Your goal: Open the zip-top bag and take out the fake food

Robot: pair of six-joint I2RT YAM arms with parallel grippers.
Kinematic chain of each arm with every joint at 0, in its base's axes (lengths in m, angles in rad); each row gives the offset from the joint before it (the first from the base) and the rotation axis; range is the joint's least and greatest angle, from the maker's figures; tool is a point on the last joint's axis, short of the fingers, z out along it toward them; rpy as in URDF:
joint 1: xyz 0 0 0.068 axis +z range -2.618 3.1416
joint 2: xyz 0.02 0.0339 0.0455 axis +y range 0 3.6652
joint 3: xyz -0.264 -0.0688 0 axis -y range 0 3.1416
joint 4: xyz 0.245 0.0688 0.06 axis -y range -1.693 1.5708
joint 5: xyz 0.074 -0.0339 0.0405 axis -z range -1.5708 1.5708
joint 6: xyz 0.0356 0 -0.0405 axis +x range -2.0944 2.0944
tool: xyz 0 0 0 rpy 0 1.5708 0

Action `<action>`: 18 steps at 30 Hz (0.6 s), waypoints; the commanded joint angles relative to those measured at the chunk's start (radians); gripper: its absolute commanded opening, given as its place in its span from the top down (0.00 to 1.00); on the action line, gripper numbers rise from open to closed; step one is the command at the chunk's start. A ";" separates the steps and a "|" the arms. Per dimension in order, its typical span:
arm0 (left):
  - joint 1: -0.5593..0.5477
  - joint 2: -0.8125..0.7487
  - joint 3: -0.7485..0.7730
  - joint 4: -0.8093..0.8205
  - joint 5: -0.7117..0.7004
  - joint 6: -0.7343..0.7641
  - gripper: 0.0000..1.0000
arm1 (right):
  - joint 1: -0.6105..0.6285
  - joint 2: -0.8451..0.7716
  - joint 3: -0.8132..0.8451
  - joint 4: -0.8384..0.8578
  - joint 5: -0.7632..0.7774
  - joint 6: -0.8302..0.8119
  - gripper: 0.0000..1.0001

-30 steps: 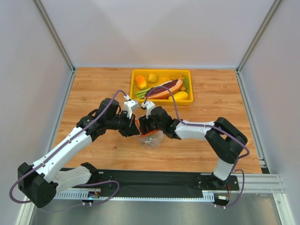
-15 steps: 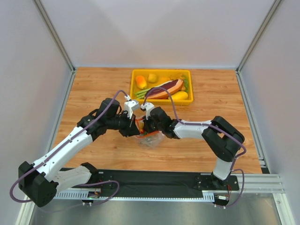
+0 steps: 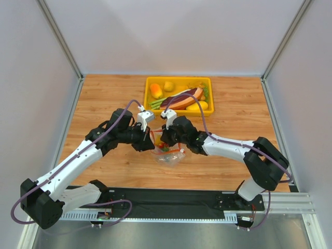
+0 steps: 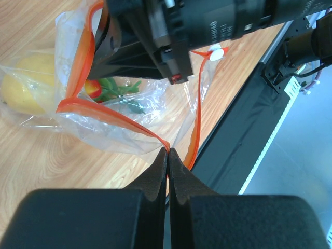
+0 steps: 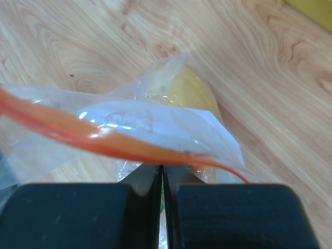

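Left wrist view: left jaws clenched on one lip of the zip-top bag [image 3: 168, 155], pinching its red-orange zip strip [image 4: 87, 52]; right jaws clenched on the opposite lip, just across the gaping mouth; bag lies on the bench [image 3: 104, 93] between both arms, strip running off toward the white slider tab [image 4: 215, 52]; fake food [image 4: 26, 83] inside: yellow fruit, red and green bits; drawing the lips apart looks unobstructed; yellow tray [image 3: 179, 79] out of view.

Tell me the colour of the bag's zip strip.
Red-orange zip strip, clearest in left wrist view.
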 commanded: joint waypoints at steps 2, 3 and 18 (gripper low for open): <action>-0.008 0.000 0.009 0.005 0.022 0.017 1.00 | -0.004 -0.064 0.017 -0.044 -0.001 0.000 1.00; -0.008 0.000 0.008 0.004 0.022 0.015 1.00 | -0.003 -0.064 0.023 -0.063 0.011 0.001 1.00; -0.010 0.003 0.009 0.004 0.020 0.017 1.00 | 0.003 -0.061 0.069 -0.301 -0.016 -0.009 0.51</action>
